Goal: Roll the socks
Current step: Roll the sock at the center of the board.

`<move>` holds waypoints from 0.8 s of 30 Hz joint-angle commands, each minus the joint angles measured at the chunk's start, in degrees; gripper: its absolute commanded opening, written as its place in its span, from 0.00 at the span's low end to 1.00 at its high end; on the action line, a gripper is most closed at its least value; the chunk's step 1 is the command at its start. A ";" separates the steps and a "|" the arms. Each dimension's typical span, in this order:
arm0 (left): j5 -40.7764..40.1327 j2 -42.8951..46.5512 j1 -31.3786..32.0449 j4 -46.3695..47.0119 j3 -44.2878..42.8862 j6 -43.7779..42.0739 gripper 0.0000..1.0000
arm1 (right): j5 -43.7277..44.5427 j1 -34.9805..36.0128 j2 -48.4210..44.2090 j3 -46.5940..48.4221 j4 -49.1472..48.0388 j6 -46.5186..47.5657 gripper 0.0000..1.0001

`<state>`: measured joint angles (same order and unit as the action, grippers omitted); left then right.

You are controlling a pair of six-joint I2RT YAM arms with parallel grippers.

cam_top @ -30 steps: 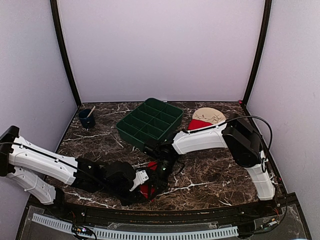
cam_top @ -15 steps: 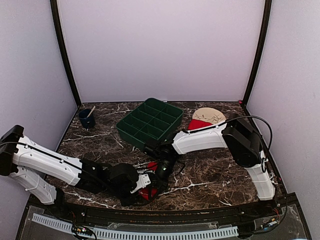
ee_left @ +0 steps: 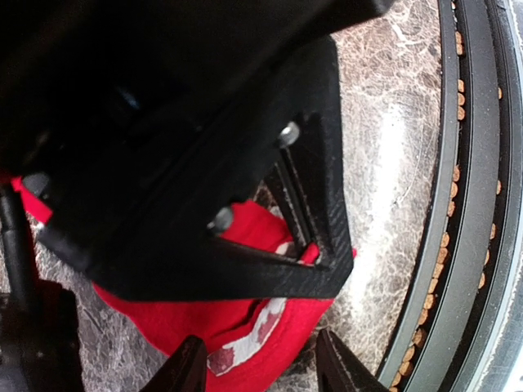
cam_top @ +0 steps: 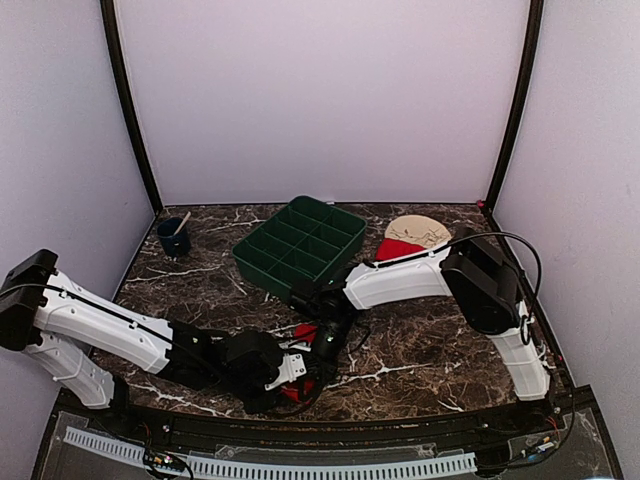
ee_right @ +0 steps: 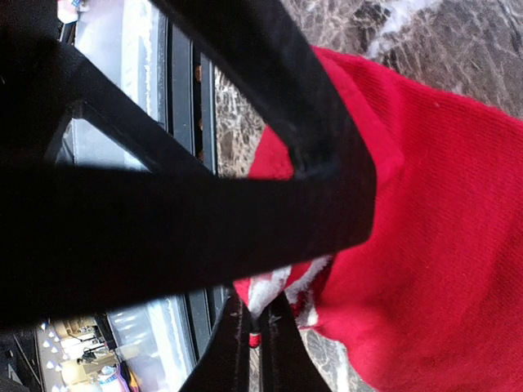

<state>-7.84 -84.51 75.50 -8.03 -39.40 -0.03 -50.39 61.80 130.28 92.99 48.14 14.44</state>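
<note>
In front of the green tray [cam_top: 300, 247], the right gripper [ee_right: 258, 347] pinches the red sock [ee_left: 245, 322] by its cuff. The left gripper [ee_left: 260, 369], fingers spread, straddles it.

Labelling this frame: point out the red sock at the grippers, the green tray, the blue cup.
red sock [ee_left: 184, 322], left wrist view, fabric beside white mark.
green tray [cam_top: 258, 272], top view, front wall.
blue cup [cam_top: 172, 243], top view, outer side.

Toward the far edge, mid-desk: tray [cam_top: 300, 250], with cup [cam_top: 174, 238] well to its left by the far-left corner. Right of the tray: far sock [cam_top: 398, 248], touching the flat disc [cam_top: 420, 230] behind it. By the near edge, mid-desk: near sock [ee_left: 180, 314], flanked by left gripper [ee_left: 261, 371] and right gripper [ee_right: 253, 335].
</note>
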 commanded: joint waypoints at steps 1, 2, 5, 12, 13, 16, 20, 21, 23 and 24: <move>-0.60 -1.04 0.22 0.34 -1.18 -1.42 0.48 | -1.73 -0.28 0.33 0.89 1.12 0.75 0.00; -0.67 -1.20 0.19 0.43 -1.20 -1.53 0.48 | -1.73 -0.26 0.33 0.88 1.17 0.84 0.00; -0.45 -1.78 0.17 0.52 -1.37 -2.11 0.48 | -1.80 -0.29 0.33 0.88 1.15 0.93 0.00; 0.73 -3.13 -0.08 -0.32 -2.09 -1.93 0.43 | -1.74 -0.28 0.61 1.05 1.39 1.03 0.00; 0.96 -3.29 -0.16 -0.43 -2.23 -1.83 0.43 | -1.73 -0.28 0.59 1.16 1.35 1.11 0.00; 1.60 -3.77 -0.40 -0.91 -2.60 -1.66 0.38 | -1.51 -0.30 0.50 1.15 1.50 1.20 0.00; 2.49 -4.58 -0.79 -1.87 -3.28 -1.26 0.32 | -1.21 -0.28 0.44 0.93 1.59 1.25 0.00; 2.62 -4.76 -0.83 -2.16 -3.35 -1.10 0.30 | -1.13 -0.28 0.42 0.95 1.60 1.21 0.00; 2.88 -4.92 -0.97 -2.69 -3.64 -0.63 0.29 | -1.15 -0.28 0.43 0.71 1.52 1.28 0.00; 3.12 -4.96 -1.09 -2.81 -3.62 -0.48 0.29 | -1.12 -0.28 0.42 0.70 1.52 1.29 0.00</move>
<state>-5.61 -88.68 75.26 -7.44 -42.13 -1.87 -50.17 61.49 130.30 92.99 48.82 14.96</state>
